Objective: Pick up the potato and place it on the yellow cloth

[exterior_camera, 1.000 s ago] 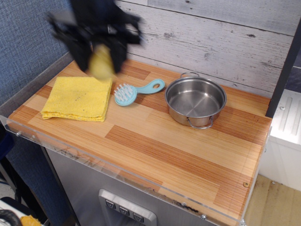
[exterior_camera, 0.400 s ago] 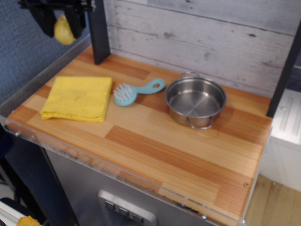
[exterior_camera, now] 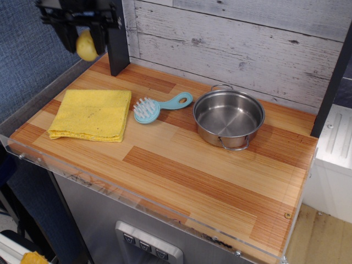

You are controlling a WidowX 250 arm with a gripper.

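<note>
My gripper [exterior_camera: 85,48] is high at the upper left, above the back left corner of the table. Its two black fingers are shut on the pale yellow potato [exterior_camera: 86,46], which hangs between them in the air. The folded yellow cloth [exterior_camera: 91,114] lies flat on the wooden table at the left, below and in front of the gripper. The potato is well above the cloth and a little behind it.
A light blue brush [exterior_camera: 158,106] lies just right of the cloth. A steel pot [exterior_camera: 228,118] stands right of the brush. A dark post [exterior_camera: 116,38] rises at the back left. A clear rail [exterior_camera: 137,201] edges the table front.
The gripper rose with the potato from just over the cloth's back edge to the far upper left, then shifted slightly right and down.
</note>
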